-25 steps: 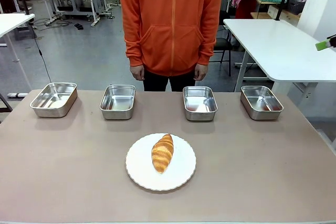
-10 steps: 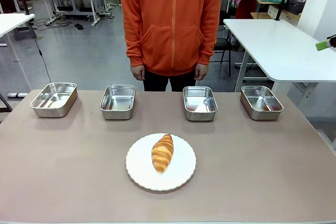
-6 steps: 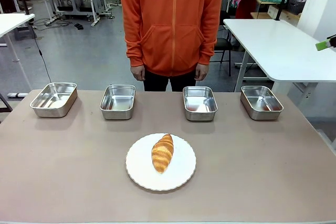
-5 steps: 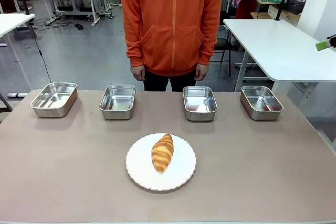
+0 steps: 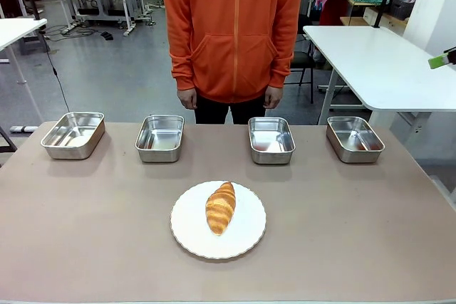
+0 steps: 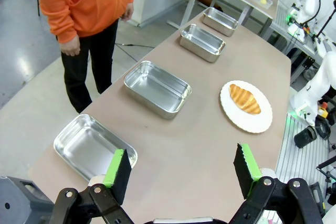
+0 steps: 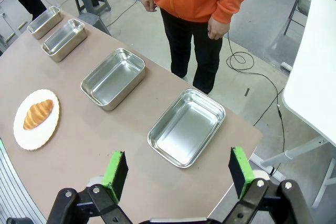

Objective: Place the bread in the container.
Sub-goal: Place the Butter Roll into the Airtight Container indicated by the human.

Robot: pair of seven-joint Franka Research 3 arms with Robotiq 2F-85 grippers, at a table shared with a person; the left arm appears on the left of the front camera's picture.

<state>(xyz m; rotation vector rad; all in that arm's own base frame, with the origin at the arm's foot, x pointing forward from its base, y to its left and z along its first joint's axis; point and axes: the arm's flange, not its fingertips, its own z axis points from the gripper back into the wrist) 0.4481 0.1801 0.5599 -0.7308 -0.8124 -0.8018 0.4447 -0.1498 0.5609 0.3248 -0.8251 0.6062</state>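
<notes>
Left gripper (image 6: pixel 181 156) and right gripper (image 7: pixel 177 157) gape wide; bread (image 5: pixel 221 207) lies lengthwise toward the person (image 5: pixel 232 33).

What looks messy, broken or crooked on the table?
Nothing stands out. The croissant lies whole on the white plate. The four steel trays sit upright in a row along the far side, all empty, and nothing is spilled.
</notes>
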